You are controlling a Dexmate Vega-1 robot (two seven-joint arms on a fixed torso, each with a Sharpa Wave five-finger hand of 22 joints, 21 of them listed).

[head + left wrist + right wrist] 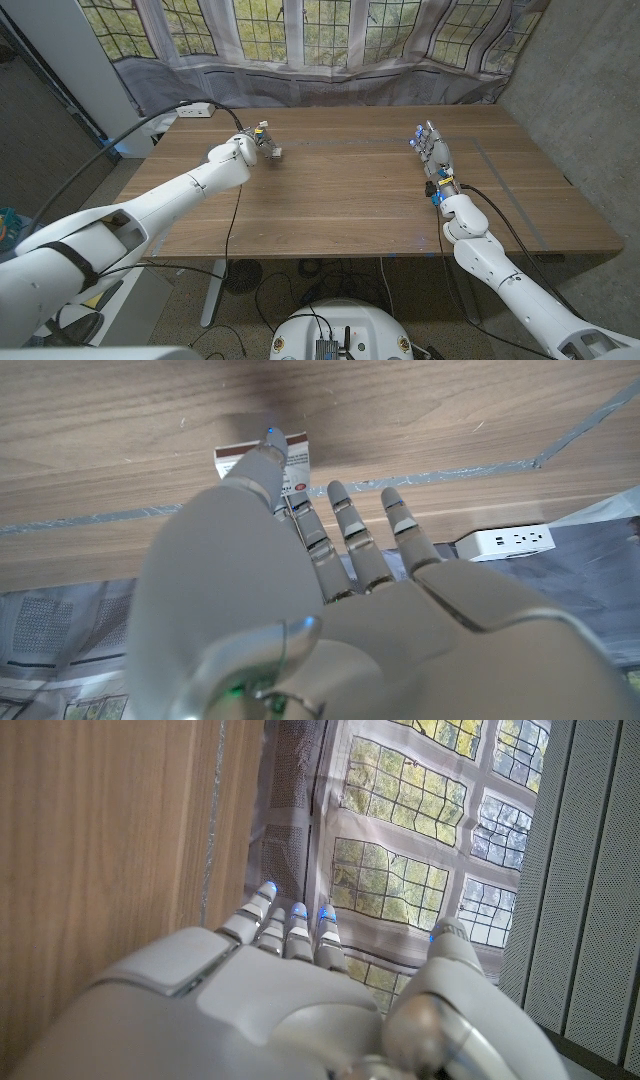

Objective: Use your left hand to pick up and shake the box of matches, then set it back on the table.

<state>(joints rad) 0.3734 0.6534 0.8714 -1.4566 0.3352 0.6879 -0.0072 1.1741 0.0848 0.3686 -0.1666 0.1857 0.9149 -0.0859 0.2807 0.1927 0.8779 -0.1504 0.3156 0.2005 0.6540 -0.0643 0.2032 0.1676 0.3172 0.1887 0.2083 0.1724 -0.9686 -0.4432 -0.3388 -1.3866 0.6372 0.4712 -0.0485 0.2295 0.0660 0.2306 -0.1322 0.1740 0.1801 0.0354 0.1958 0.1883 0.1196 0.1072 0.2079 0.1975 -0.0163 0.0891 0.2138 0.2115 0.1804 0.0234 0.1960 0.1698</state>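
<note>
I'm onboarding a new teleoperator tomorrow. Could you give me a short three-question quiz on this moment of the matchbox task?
1. True or false: the right hand holds the box of matches.
2. Which hand is at the box of matches? A) the left hand B) the right hand C) both
3. Fill in: a white ____ lies at the table's far left corner.

Key:
1. False; it holds nothing, fingers extended, far across the table from the box.
2. A; in the left wrist view a fingertip reaches the box. The box is most likely gripped already.
3. power strip
</note>
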